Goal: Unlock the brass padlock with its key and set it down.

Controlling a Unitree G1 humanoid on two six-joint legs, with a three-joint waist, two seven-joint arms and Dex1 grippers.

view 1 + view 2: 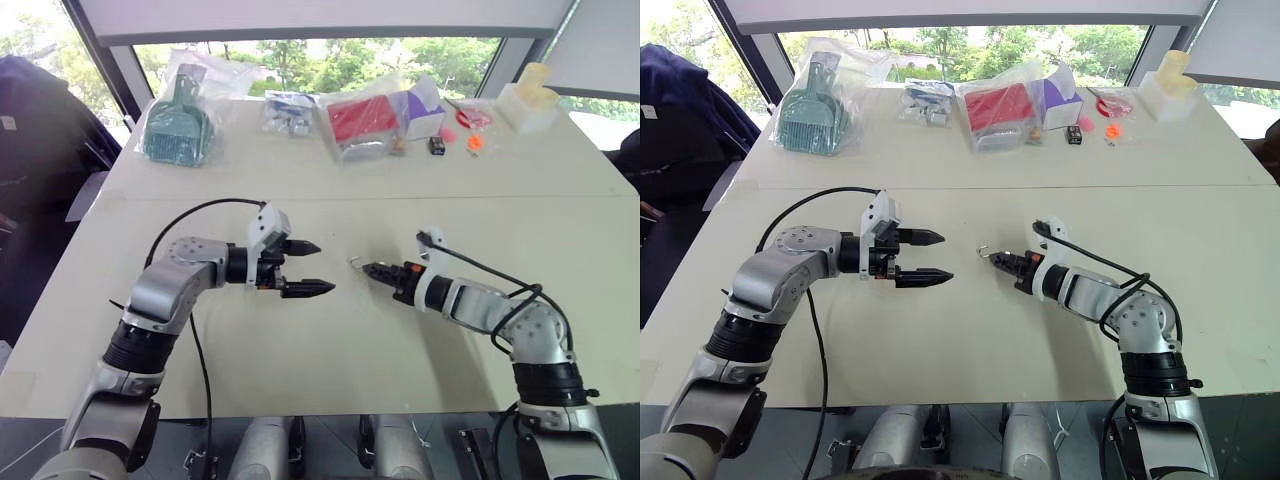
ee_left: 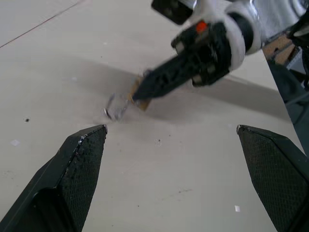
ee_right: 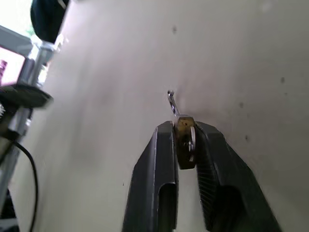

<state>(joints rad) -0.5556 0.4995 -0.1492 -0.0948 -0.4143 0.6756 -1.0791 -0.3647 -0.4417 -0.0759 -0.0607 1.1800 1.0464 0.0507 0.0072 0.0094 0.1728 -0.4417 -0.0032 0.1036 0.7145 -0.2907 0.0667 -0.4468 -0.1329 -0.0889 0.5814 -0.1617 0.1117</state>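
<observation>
The brass padlock (image 3: pixel 184 145) sits between the two black fingers of my right gripper (image 3: pixel 183 124), which is shut on its body. Its thin silvery shackle (image 3: pixel 170 100) pokes out past the fingertips. In the head views the padlock (image 1: pixel 355 263) hangs just above the pale table (image 1: pixel 330 350), right of centre, at the tip of the right gripper (image 1: pixel 368 268). My left gripper (image 1: pixel 312 268) stands open a short way to its left, pointing at it with nothing between its fingers. The left wrist view shows the shackle (image 2: pixel 116 107) low over the tabletop. I cannot make out the key.
Along the far edge lie a green item in a plastic bag (image 1: pixel 178 125), a red box in a bag (image 1: pixel 362 120), a purple box (image 1: pixel 420 105), a small black box (image 1: pixel 437 145), orange bits (image 1: pixel 474 142) and a pale block (image 1: pixel 530 95).
</observation>
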